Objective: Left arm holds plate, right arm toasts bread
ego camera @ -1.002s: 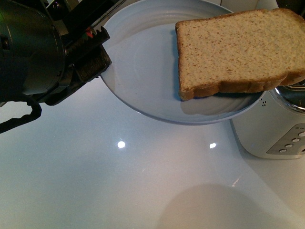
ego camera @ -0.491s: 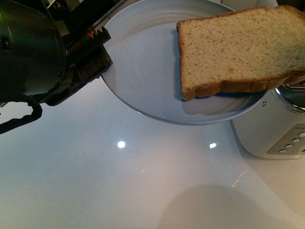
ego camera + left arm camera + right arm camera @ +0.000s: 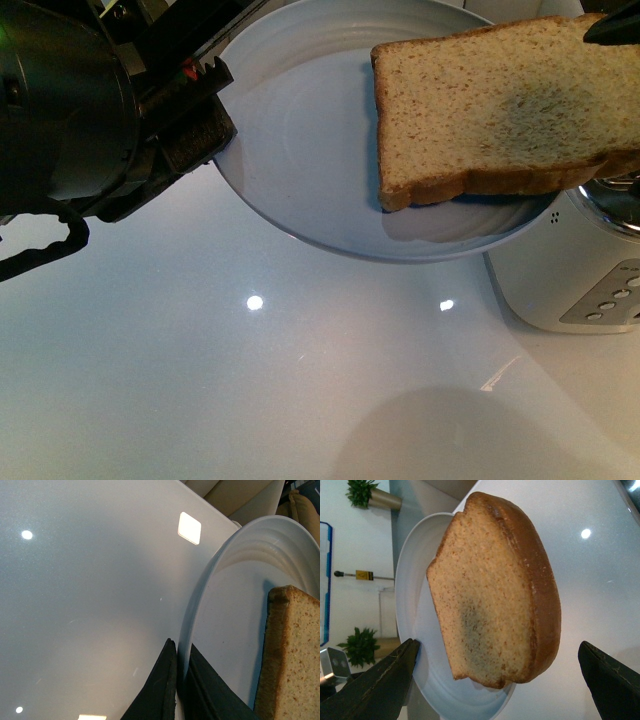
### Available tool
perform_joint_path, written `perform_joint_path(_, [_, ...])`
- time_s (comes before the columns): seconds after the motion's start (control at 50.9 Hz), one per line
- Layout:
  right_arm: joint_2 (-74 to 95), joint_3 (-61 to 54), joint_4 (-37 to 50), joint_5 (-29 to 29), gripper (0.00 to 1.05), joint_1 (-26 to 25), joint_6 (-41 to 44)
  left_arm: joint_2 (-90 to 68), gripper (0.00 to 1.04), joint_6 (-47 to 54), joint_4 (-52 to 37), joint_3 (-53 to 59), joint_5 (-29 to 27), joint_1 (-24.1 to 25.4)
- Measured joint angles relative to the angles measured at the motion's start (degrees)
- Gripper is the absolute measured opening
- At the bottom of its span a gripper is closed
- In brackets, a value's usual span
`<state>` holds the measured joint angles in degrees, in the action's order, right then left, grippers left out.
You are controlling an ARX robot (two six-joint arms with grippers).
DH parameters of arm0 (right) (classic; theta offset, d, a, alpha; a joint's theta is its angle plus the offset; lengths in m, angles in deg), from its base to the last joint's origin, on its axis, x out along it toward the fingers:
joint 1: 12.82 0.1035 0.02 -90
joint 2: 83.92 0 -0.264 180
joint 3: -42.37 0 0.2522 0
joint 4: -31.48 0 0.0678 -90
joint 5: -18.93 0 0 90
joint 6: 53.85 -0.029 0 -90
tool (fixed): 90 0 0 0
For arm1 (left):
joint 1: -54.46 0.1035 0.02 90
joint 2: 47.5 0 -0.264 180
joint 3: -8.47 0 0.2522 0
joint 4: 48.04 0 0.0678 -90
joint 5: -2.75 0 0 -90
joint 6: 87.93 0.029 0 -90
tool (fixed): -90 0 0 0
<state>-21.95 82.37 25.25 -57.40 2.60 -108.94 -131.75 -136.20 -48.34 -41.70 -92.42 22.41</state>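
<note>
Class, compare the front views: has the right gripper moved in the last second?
Yes. The right gripper has entered at top right, over the bread's far corner; the toaster below has not shifted.

Toaster (image 3: pixel 560 285) and bread (image 3: pixel 490 110) cut off at front view's right edge

Glossy smooth plate (image 3: pixel 300 150), matt porous bread (image 3: pixel 500 110) with a rough crust, shiny white table (image 3: pixel 250 400), matt black toothed left gripper (image 3: pixel 210 105)

Speckled bread slice (image 3: pixel 500 110) on pale blue plate (image 3: pixel 300 150)
</note>
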Motion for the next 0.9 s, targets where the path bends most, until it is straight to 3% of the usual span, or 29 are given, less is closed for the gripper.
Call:
perform_joint_path(0.177, [2.1,-0.4,1.7,-0.3,0.93,0.0,-1.6,0.0,0.03,0.0,0.0,0.0,0.0,0.0])
perform_joint_path(0.275, [2.9,-0.4,1.9,-0.5,0.80,0.0,-2.1,0.0,0.03,0.0,0.0,0.0,0.0,0.0])
perform_joint_path(0.471, [3.0,-0.5,2.1,-0.6,0.41,0.0,-2.4,0.0,0.03,0.0,0.0,0.0,0.0,0.0])
perform_joint_path(0.668, [2.8,-0.5,1.9,-0.5,0.14,0.0,-2.4,0.0,0.03,0.0,0.0,0.0,0.0,0.0])
perform_joint_path(0.766, [2.3,-0.5,1.3,-0.2,0.04,-0.4,-2.4,0.0,0.03,0.0,0.0,0.0,0.0,0.0])
perform_joint_path(0.903, [0.3,-0.5,-0.3,0.8,0.03,-1.5,-2.1,0.0,0.03,0.0,0.0,0.0,0.0,0.0])
